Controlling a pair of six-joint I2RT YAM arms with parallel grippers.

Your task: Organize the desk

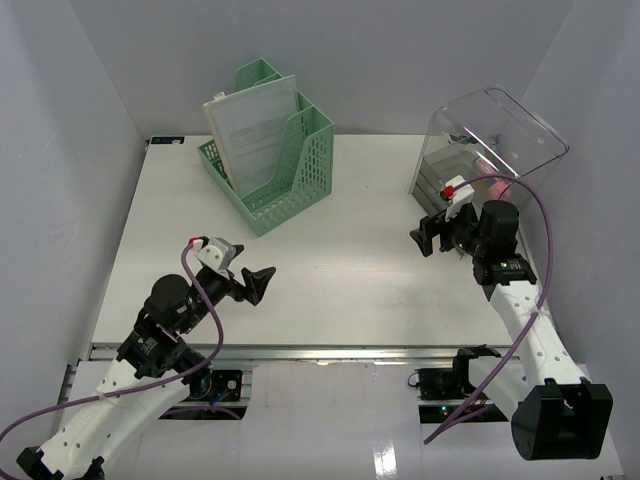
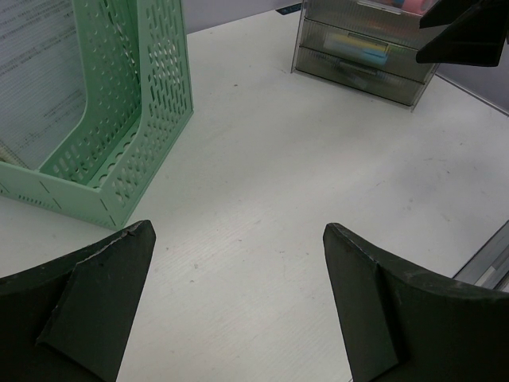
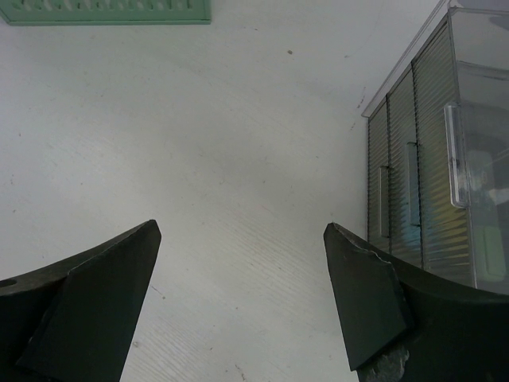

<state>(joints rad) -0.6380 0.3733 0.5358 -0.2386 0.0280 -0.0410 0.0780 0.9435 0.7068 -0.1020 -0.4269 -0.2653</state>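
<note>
The desk [image 1: 330, 270] is a flat white tabletop with a metal rail along its front edge. My left gripper [image 1: 262, 282] is open and empty, hovering above the desk's near left part; its view shows bare tabletop [image 2: 262, 239] between the jaws. My right gripper [image 1: 430, 234] is open and empty, just left of the clear drawer unit [image 1: 447, 178]. Its view shows the desk [image 3: 231, 183] and the drawer fronts [image 3: 413, 191] to the right.
A green perforated file holder [image 1: 275, 150] with papers [image 1: 250, 125] stands at the back centre-left; it also shows in the left wrist view [image 2: 119, 119]. A clear plastic cover [image 1: 500, 135] sits over the drawer unit at the back right. White walls enclose the desk.
</note>
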